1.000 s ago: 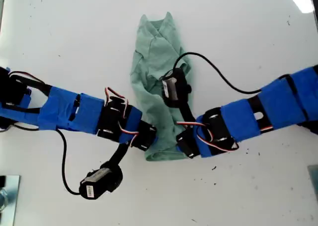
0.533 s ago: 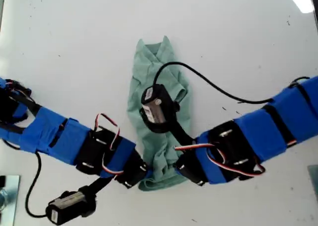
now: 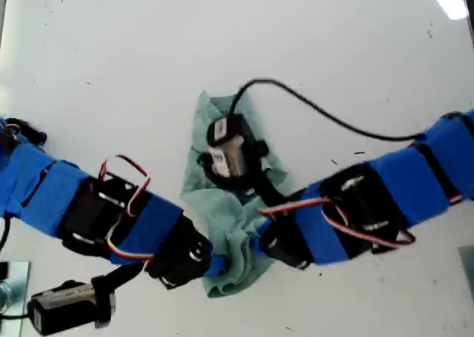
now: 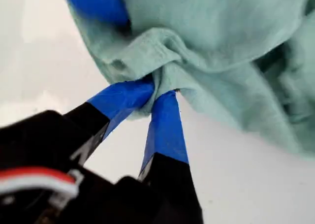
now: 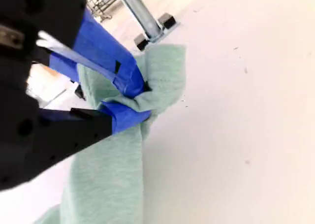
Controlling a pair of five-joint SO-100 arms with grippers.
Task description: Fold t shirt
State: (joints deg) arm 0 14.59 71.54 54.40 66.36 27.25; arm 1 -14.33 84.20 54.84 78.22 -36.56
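The pale green t shirt (image 3: 222, 211) lies bunched and crumpled at the middle of the white table (image 3: 111, 55). My first gripper (image 3: 215, 267), on the arm from the exterior view's left, is shut on the shirt's near edge; its blue fingers pinch a fold of t shirt (image 4: 206, 32) at first gripper (image 4: 157, 88). My second gripper (image 3: 255, 242), on the arm from the exterior view's right, is shut on a shirt corner close by; second gripper (image 5: 145, 98) pinches t shirt (image 5: 108, 175). Its wrist camera (image 3: 226, 148) hangs over the cloth.
A black cable (image 3: 333, 122) runs over the table from the second arm's camera. A metal piece (image 3: 6, 285) sits at the exterior view's lower left edge, and a metal post (image 5: 142, 17) stands behind the shirt in the second wrist view.
Both grippers have moved toward the exterior view's bottom edge, holding the shirt. The cloth has been dragged along and has bunched up shorter; its far end sits nearer than before.
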